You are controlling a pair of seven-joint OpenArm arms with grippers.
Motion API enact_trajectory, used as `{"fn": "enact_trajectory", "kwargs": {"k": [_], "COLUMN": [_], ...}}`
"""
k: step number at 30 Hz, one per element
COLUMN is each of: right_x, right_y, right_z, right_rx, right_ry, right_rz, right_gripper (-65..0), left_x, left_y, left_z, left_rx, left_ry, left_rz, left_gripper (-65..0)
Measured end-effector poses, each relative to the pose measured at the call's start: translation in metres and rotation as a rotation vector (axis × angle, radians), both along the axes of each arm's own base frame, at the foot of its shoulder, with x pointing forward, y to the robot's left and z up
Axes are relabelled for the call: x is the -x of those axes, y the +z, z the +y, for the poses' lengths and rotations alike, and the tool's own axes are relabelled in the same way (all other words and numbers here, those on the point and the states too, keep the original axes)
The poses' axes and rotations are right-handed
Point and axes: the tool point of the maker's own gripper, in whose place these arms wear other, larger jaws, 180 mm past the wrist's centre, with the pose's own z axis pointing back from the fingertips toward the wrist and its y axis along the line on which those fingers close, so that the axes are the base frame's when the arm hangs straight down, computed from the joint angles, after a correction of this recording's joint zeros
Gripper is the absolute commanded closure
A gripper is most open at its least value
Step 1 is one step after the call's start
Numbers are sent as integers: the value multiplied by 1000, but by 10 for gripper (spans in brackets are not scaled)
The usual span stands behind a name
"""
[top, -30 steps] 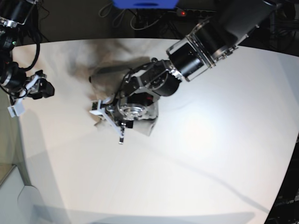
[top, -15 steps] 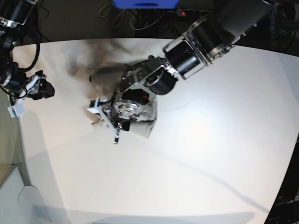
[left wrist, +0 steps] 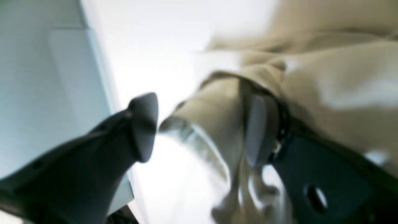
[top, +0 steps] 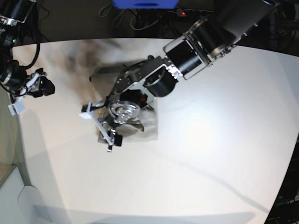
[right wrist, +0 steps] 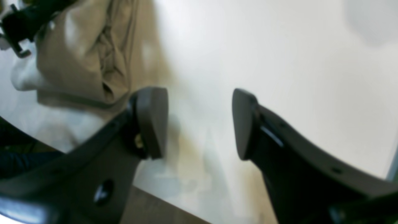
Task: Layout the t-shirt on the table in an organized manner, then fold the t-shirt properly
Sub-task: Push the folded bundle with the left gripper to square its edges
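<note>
The beige-grey t-shirt [top: 148, 125] lies crumpled on the white table [top: 210, 163], mostly hidden under my left arm. My left gripper [top: 98, 129] hangs low at the shirt's left edge, jaws wide apart. In the left wrist view, a rolled fold of the t-shirt [left wrist: 214, 118] sits inside the open left gripper [left wrist: 200, 127] and rests against the right fingertip [left wrist: 258, 130]. My right gripper [top: 39, 86] stays at the table's far left edge. In the right wrist view the right gripper [right wrist: 199, 124] is open and empty over bare table [right wrist: 279, 56], with the t-shirt [right wrist: 87, 56] off to the upper left.
A blue object [top: 145, 3] and cables lie behind the table's far edge. The table's curved edge runs down the left, with a pale grey surface [top: 28, 200] below it.
My left gripper's jaws have spread wide and it has shifted left and toward the front edge. The shirt's near edge has spread lower. The right arm has stayed put.
</note>
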Motion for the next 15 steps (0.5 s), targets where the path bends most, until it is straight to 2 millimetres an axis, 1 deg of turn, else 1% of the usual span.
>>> {"fn": "enact_trajectory", "kwargs": {"k": [4, 5, 9, 11, 15], "right_x": [0, 0, 0, 0, 0], "right_y": [0, 0, 0, 0, 0], "right_z": [0, 0, 0, 0, 1], "right_rx": [-1, -1, 1, 0, -2], "right_ry": [0, 1, 1, 1, 3], "right_rz": [0, -1, 1, 1, 0], "right_gripper": [-304, -304, -304, -304, -303], "left_x": [-7, -9, -24, -32, -51], "left_y": [3, 7, 37, 52, 85], "left_z": [11, 12, 14, 19, 36], "left_rx": [7, 19, 99, 142, 230], "left_ry": [29, 39, 82, 111, 187], "left_rz": [-5, -8, -46, -67, -111], "left_gripper": [-413, -413, -413, -413, -412]}}
